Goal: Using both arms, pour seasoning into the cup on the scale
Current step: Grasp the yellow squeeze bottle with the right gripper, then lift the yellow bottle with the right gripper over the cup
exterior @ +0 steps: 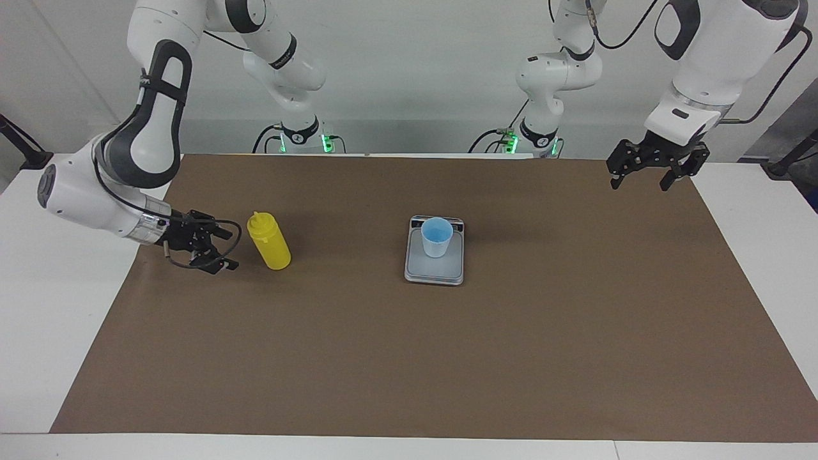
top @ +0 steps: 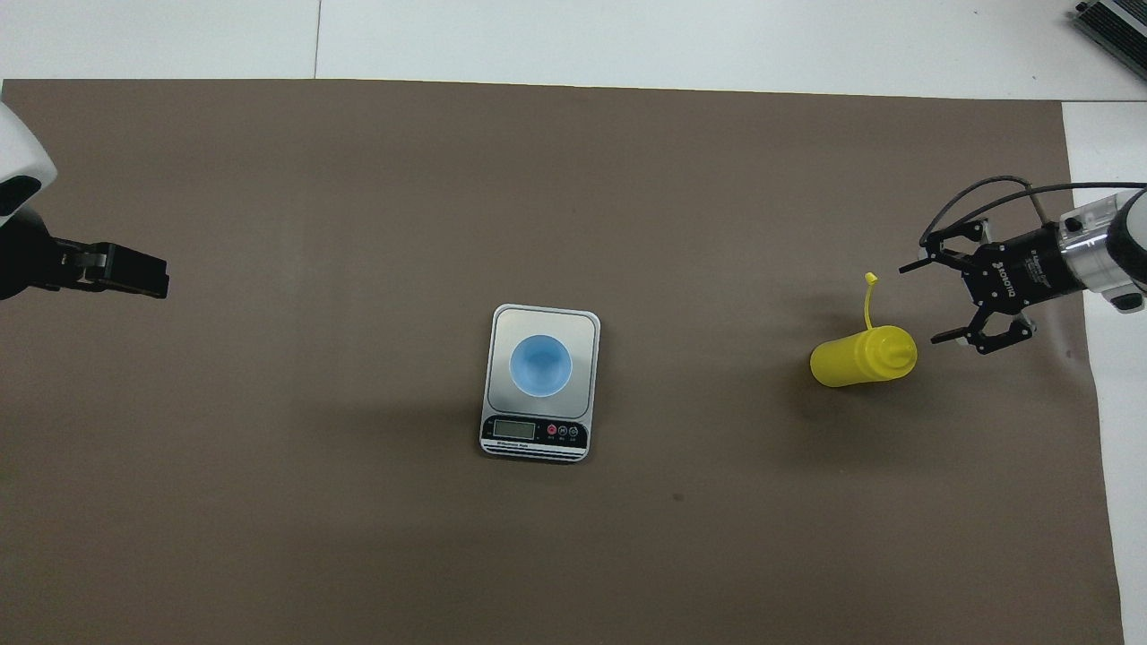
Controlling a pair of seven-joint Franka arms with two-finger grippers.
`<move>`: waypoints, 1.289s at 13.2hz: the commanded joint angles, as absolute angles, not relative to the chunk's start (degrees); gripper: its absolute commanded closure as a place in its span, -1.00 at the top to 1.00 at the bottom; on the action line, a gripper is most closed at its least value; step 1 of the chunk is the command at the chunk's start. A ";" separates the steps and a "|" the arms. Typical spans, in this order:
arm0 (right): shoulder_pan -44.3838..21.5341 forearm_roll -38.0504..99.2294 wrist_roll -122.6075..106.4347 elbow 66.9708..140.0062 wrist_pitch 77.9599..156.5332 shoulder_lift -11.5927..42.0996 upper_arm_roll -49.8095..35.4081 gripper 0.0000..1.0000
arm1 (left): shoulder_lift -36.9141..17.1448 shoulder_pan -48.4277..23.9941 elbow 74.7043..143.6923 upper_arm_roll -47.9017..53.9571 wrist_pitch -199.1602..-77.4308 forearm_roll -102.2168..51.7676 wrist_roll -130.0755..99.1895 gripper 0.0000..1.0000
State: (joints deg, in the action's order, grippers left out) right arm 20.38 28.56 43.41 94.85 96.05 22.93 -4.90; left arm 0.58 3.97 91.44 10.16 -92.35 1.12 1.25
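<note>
Yellow seasoning bottle (exterior: 270, 241) upright on brown worktop (exterior: 409, 358), right gripper (exterior: 220, 249) released just beside it, apart, blue cup (exterior: 437, 236) on scale (exterior: 434, 265) mid-worktop, left gripper (exterior: 641, 177) released, raised, waiting.

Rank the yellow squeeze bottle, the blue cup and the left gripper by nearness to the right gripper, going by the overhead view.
1. Yellow squeeze bottle: upright just beside the open right gripper.
2. Blue cup: on the scale, mid-table.
3. Left gripper: open, waiting over the left arm's end of the table.
</note>
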 commanded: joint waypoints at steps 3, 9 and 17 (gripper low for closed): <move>21.88 33.91 47.02 92.28 93.96 27.25 -5.45 1.00 | 0.00 4.92 89.91 10.90 -91.58 1.93 2.37 1.00; 20.65 36.91 48.78 100.36 93.61 25.93 -5.54 1.00 | 0.00 4.66 90.09 10.81 -91.67 1.93 2.37 1.00; 22.50 40.34 43.33 105.47 87.55 23.12 -5.45 0.91 | 0.09 4.83 89.82 10.28 -90.00 1.67 2.55 1.00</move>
